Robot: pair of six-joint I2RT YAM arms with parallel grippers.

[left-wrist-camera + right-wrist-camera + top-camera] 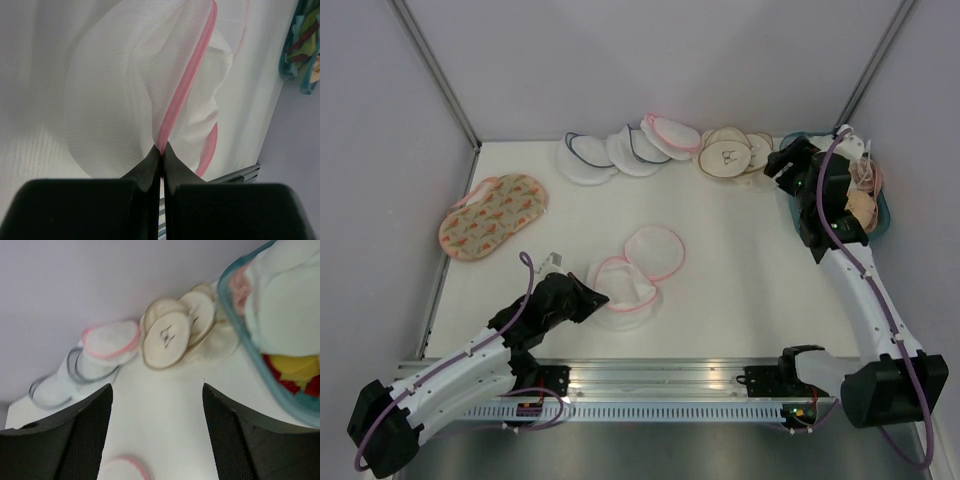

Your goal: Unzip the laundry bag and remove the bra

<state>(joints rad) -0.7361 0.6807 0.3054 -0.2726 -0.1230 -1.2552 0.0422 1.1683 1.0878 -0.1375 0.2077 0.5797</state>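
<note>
The laundry bag (pixel 638 266), white mesh with pink zipper trim, lies open in two round halves at the table's middle. My left gripper (pixel 592 292) is shut on its near edge; the left wrist view shows the fingertips pinching the pink trim (pixel 182 90) of the mesh. My right gripper (pixel 782 165) is open and empty, held above the back right next to the teal bin (pixel 886 212). A white padded piece (pixel 282 295), apparently the bra, lies on top in that bin, also seen in the top view (pixel 850 140). The bag's rim (pixel 127 465) shows blurred below the right fingers.
At the back stand white pouches with dark blue trim (pixel 605 155), a pink-trimmed pouch (pixel 670 133) and beige round pouches (pixel 730 155). An orange floral bag (pixel 493 215) lies at the left. The bin also holds peach and yellow items (pixel 297 367).
</note>
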